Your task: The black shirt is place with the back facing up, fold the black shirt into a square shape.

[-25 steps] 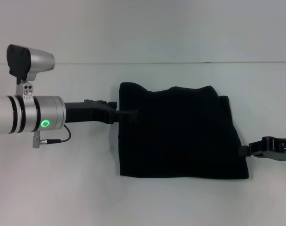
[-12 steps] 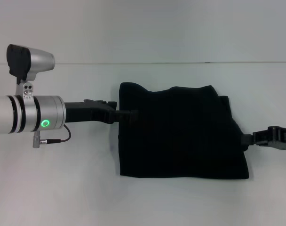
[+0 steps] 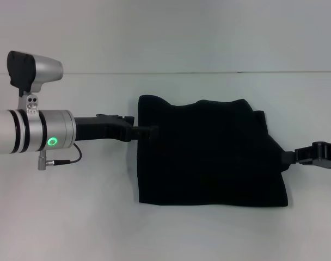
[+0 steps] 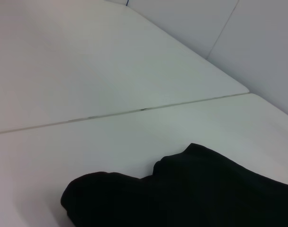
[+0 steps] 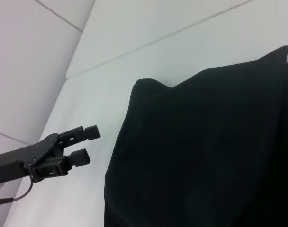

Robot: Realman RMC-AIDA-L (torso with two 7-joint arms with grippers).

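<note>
The black shirt (image 3: 209, 155) lies on the white table (image 3: 73, 217), folded into a rough square with a wavy far edge. It also fills the near part of the left wrist view (image 4: 191, 194) and most of the right wrist view (image 5: 205, 151). My left gripper (image 3: 150, 131) reaches in at the shirt's left edge. Seen from the right wrist, the left gripper (image 5: 85, 144) stands open beside that edge, with nothing between its fingers. My right gripper (image 3: 288, 157) sits at the shirt's right edge, low over the table.
The left arm's silver wrist with a green light (image 3: 53, 143) stretches over the table's left side. A seam (image 3: 100, 73) runs across the table behind the shirt, with a pale wall (image 3: 165, 32) beyond it.
My right gripper has slid up along the shirt's right edge and drawn back slightly to the right. The left gripper has stayed put, but the shirt's right edge has been pulled out to the right.
</note>
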